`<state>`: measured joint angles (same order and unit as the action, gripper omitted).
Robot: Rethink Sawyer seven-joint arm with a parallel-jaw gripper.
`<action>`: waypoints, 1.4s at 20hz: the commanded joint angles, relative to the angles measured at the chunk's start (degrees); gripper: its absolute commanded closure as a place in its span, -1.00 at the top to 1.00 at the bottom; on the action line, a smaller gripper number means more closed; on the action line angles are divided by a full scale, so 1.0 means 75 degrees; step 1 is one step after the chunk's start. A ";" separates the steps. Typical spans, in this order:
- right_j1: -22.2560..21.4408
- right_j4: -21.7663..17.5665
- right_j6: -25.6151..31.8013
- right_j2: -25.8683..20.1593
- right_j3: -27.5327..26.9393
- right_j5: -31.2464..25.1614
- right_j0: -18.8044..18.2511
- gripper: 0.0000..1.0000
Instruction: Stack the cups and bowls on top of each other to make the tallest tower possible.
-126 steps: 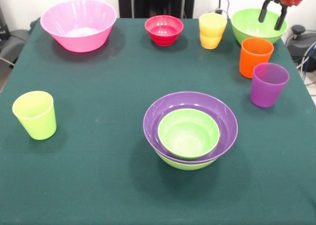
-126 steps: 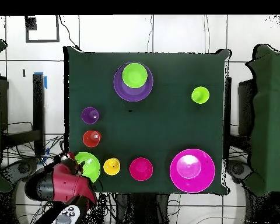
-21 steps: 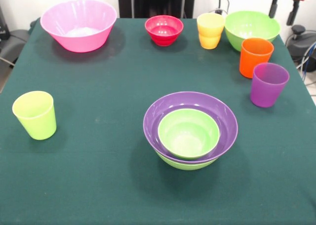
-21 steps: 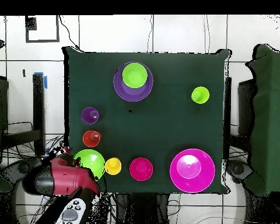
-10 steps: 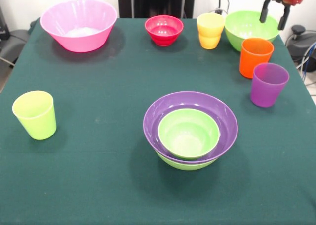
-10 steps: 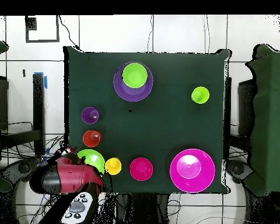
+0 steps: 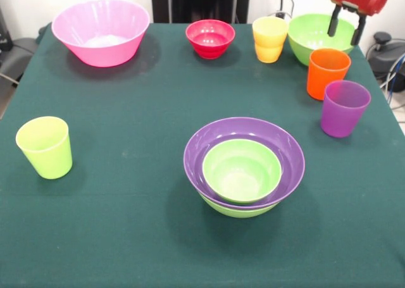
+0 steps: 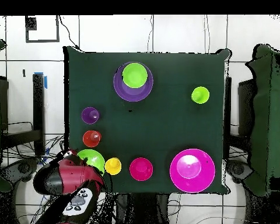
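The tower (image 7: 243, 168) stands mid-table: a lime green bowl at the bottom, the wide purple bowl (image 7: 202, 150) in it, and a smaller lime green bowl (image 7: 242, 171) nested on top. The pink bowl (image 7: 101, 31), the small red bowl (image 7: 210, 38) and a third lime green bowl (image 7: 313, 38) stand apart along the far edge. The yellow-orange cup (image 7: 269, 39), orange cup (image 7: 327, 73), purple cup (image 7: 343, 107) and lime cup (image 7: 45, 147) stand upright and separate. My gripper (image 7: 346, 25) is open and empty, above the far right lime bowl's right side.
In the overhead view the arm's red head (image 8: 66, 178) overhangs the table's corner beside the lime bowl (image 8: 91, 159). The orange cup (image 8: 91, 138) and purple cup (image 8: 90, 115) stand close together along that edge. Cables lie off the table.
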<state>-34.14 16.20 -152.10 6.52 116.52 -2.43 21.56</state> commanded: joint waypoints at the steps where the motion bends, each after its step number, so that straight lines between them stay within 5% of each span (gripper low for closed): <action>1: 0.0747 -0.0439 -0.0518 -0.0767 -0.0096 0.0651 -0.0042 1.00; 19: 0.1240 -0.0252 -0.0590 -0.0830 -0.0296 0.1083 0.0099 1.00; 28: -0.0035 -0.0072 -0.0679 -0.0855 0.0226 -0.0047 0.0219 1.00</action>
<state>-29.69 15.69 -152.10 5.74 116.69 5.30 22.30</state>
